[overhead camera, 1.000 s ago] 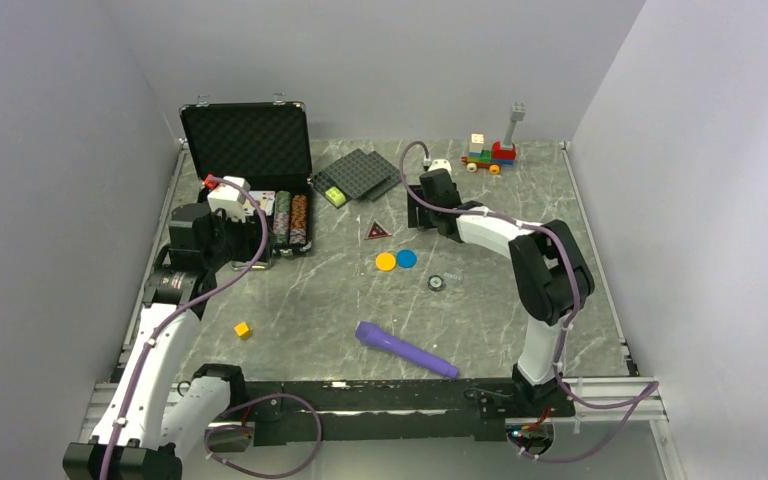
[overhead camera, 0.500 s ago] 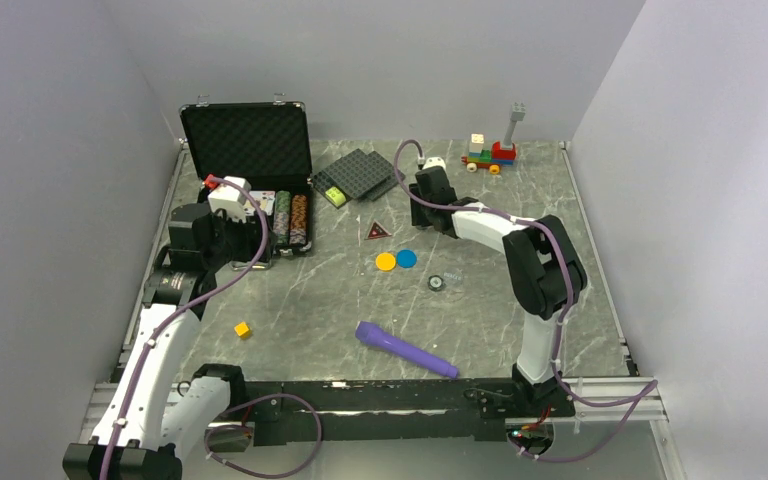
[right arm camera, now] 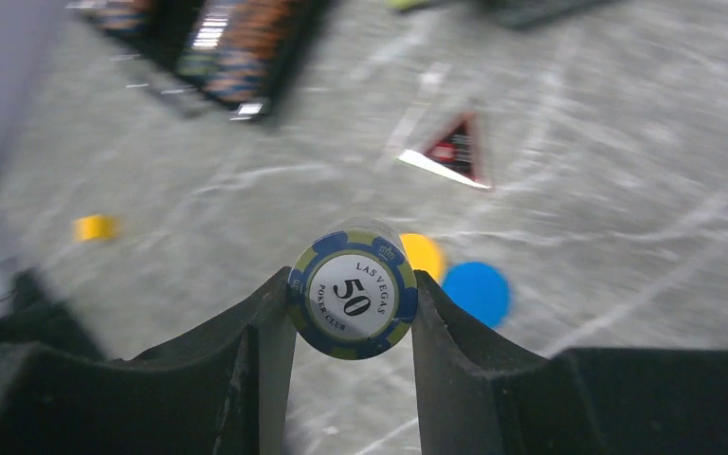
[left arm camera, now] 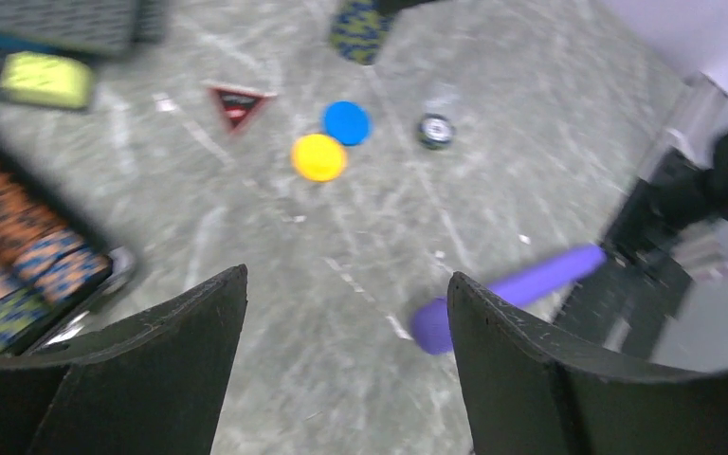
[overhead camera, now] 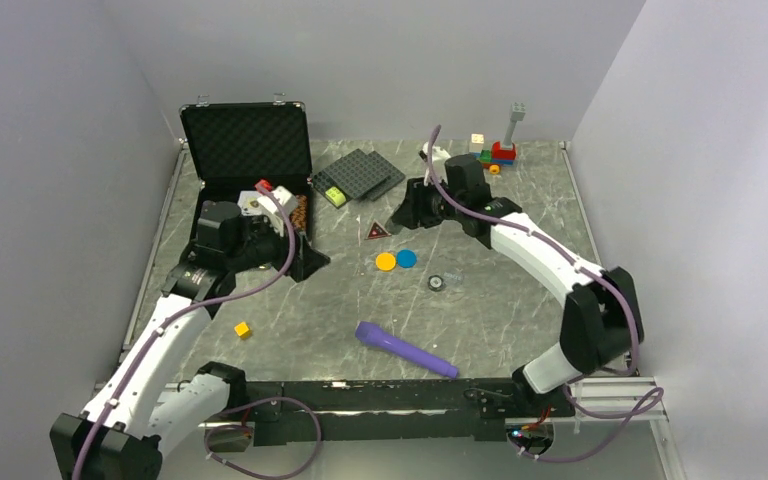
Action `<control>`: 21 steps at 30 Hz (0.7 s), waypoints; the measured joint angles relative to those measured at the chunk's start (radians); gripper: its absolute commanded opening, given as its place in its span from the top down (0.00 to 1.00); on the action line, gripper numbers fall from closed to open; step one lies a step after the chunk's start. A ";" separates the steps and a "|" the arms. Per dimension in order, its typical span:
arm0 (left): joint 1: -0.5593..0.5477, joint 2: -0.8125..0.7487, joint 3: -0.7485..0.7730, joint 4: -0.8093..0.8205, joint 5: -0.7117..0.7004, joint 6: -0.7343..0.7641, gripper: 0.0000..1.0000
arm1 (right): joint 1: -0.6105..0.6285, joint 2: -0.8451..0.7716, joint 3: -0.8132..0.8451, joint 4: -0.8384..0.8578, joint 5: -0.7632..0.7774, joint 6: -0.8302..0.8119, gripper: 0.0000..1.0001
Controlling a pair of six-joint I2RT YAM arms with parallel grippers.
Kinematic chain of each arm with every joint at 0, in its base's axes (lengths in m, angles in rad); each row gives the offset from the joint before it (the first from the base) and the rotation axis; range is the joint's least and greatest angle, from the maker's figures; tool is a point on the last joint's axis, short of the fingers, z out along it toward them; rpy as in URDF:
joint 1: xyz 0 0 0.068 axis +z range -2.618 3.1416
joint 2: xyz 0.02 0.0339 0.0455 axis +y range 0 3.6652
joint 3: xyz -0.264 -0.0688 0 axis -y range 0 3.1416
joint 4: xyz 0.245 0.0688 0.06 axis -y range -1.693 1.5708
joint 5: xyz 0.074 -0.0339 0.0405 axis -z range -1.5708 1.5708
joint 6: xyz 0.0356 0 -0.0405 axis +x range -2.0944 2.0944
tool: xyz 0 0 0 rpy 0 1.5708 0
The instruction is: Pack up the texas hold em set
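Shows the carrying step: grips a striped chip stack (right arm camera: 353,296) in the narrowed right tool (overhead camera: 407,210) above the desk (overhead camera: 500,320) near the dark red triangle (overhead camera: 378,231), left tool (left arm camera: 346,294) spread wide and empty beside the open case (overhead camera: 245,140) at far left. Calls next, in all likelihood, for a leftward carry to the left tool, to hand the stack over. Grey veined desk, plain pale walls.

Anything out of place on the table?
Nothing damaged or spilled. Set pieces lie loose outside the open case: dark red triangle, yellow disc, blue disc. Right gripper holds a chip stack, not yet packed.
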 measured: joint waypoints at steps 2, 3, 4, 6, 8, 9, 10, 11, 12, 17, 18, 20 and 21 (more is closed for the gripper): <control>-0.040 0.007 -0.010 0.023 0.073 -0.001 0.18 | 0.000 -0.060 -0.014 0.022 -0.132 0.039 1.00; -0.059 0.012 -0.015 0.035 0.105 -0.002 0.18 | 0.000 -0.082 -0.025 0.036 -0.192 0.061 1.00; -0.079 0.018 -0.017 0.043 0.134 -0.002 0.18 | 0.002 -0.100 -0.037 0.050 -0.253 0.085 1.00; -0.114 0.032 -0.019 0.058 0.179 -0.003 0.18 | 0.011 -0.116 -0.059 0.071 -0.354 0.131 1.00; -0.142 0.046 -0.019 0.066 0.210 -0.004 0.18 | 0.028 -0.117 -0.082 0.100 -0.424 0.176 1.00; -0.156 0.055 -0.019 0.071 0.224 -0.005 0.18 | 0.038 -0.117 -0.098 0.118 -0.454 0.201 1.00; -0.166 0.063 -0.019 0.076 0.234 -0.005 0.18 | 0.048 -0.117 -0.114 0.137 -0.482 0.226 1.00; -0.173 0.068 -0.019 0.077 0.240 -0.005 0.17 | 0.058 -0.117 -0.124 0.152 -0.503 0.245 1.00; -0.181 0.076 -0.019 0.077 0.244 -0.005 0.17 | 0.074 -0.117 -0.135 0.169 -0.527 0.267 1.00; -0.199 0.083 -0.019 0.076 0.224 -0.003 0.17 | 0.127 -0.117 -0.142 0.220 -0.582 0.306 1.00; -0.203 0.083 -0.019 0.076 0.216 -0.002 0.17 | 0.135 -0.117 -0.142 0.234 -0.587 0.311 1.00; -0.215 0.085 -0.019 0.074 0.196 0.000 0.17 | 0.151 -0.116 -0.142 0.252 -0.599 0.317 1.00; -0.222 0.087 -0.019 0.073 0.188 0.001 0.18 | 0.155 -0.115 -0.142 0.259 -0.603 0.320 1.00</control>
